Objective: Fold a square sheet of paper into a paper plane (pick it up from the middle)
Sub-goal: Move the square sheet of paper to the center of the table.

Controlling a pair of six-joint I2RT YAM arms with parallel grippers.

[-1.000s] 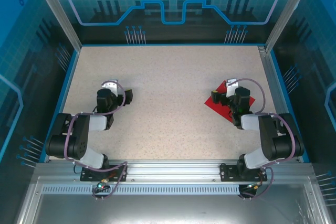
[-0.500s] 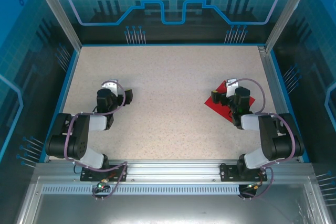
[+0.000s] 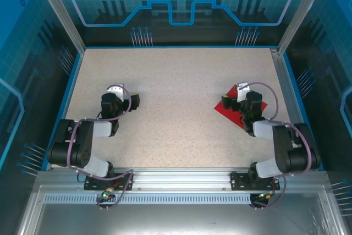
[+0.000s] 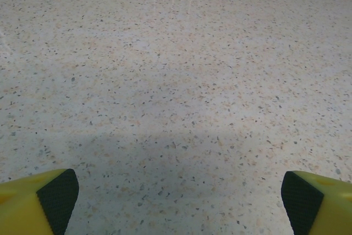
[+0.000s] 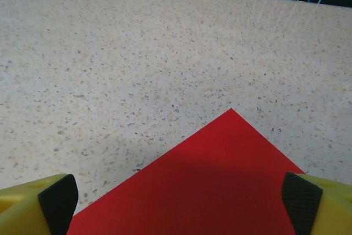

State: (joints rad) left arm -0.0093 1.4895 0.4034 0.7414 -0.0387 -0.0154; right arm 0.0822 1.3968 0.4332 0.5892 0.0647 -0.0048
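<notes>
On the tabletop's (image 3: pixel 176 75) left | left gripper (image 4: pixel 179 202) over bare speckled surface, jaws apart | at right, right gripper (image 5: pixel 179 205), jaws apart, poised above flat square sheet of paper (image 5: pixel 220 163) | advisable: centre on the sheet's middle, pinch gently.

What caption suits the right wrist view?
Open right gripper above a corner of the square sheet of paper on the table.

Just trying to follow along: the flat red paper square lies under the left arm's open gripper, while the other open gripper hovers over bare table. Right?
Wrong arm: the square sheet of paper lies under the open right gripper, as the right wrist view shows; the open left gripper hovers over bare table.
</notes>
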